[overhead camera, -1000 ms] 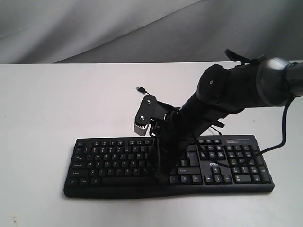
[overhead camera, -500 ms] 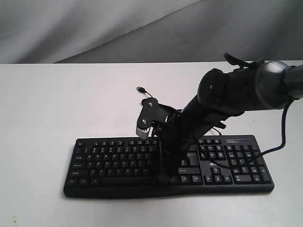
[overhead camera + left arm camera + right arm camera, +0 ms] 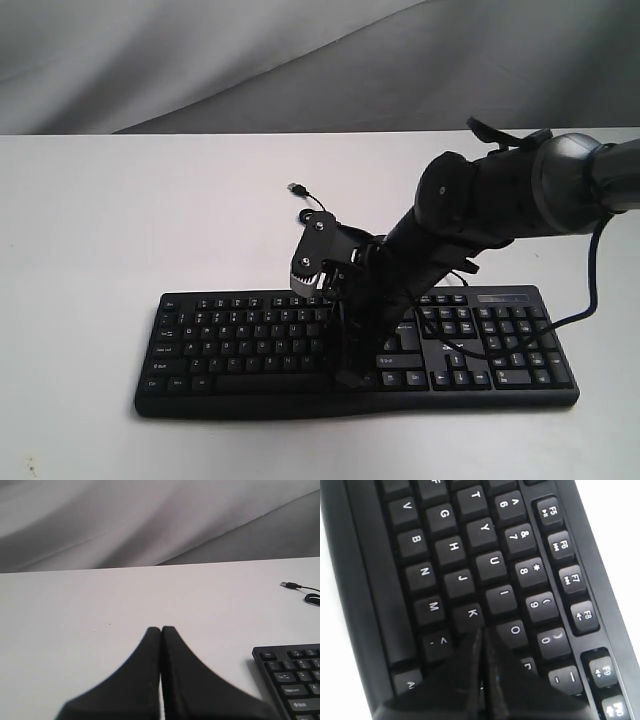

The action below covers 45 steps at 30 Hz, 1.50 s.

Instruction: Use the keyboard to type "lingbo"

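The black keyboard lies across the near part of the white table. My right gripper reaches down onto its middle. In the right wrist view the right gripper is shut, its tip just past the K key and beside the O key; the key under the tip is hidden. My left gripper is shut on nothing and hovers over bare table. The keyboard's corner lies off to its side. The left arm does not show in the exterior view.
The keyboard's thin cable ends in a loose USB plug on the table behind the keyboard, also seen as the plug from the left wrist. A grey cloth backdrop hangs behind the table. The right arm's own cable drapes over the number pad.
The right gripper and wrist have shifted slightly right and lower over the keyboard's middle. The keyboard has not moved.
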{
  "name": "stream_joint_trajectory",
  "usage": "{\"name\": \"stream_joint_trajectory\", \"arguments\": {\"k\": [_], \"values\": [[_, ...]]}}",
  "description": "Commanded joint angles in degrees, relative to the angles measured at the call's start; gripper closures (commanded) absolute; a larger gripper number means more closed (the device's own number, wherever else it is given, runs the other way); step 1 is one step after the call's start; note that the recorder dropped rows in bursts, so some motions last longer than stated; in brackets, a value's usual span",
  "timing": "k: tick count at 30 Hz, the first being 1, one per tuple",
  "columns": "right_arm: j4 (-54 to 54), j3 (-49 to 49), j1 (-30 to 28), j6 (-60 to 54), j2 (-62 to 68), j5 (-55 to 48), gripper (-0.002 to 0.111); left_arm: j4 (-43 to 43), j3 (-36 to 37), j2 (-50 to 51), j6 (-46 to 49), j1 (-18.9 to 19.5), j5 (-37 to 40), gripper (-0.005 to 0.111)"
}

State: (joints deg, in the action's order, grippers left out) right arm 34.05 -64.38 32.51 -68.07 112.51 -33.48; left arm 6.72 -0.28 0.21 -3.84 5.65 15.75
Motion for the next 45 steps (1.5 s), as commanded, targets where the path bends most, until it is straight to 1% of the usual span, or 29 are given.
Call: {"name": "stream_joint_trajectory", "arguments": {"k": [1,23,27,33,38,45], "values": [[1.5,0.3,0.1,-0.9,0.0,0.6,0.108,0.0,0.3,-0.2,-0.1,0.1,-0.8,0.106],[2.6,0.3,0.1,-2.4,1.5,-0.7,0.108,0.0,0.3,-0.2,-0.1,0.1,-0.8,0.106],[2.6,0.3,0.3,-2.4,-1.4,-0.7,0.108,0.0,0.3,-0.2,-0.1,0.1,-0.8,0.106],[3.8,0.2,2.2,-2.6,-2.7,3.9,0.108,0.0,0.3,-0.2,-0.1,0.1,-0.8,0.106],[4.5,-4.4,2.3,-2.7,0.3,2.5,0.108,0.0,0.3,-0.2,-0.1,0.1,-0.8,0.106],[3.6,-4.8,2.1,-2.2,1.7,2.4,0.108,0.0,0.3,-0.2,-0.1,0.1,-0.8,0.106]]}}
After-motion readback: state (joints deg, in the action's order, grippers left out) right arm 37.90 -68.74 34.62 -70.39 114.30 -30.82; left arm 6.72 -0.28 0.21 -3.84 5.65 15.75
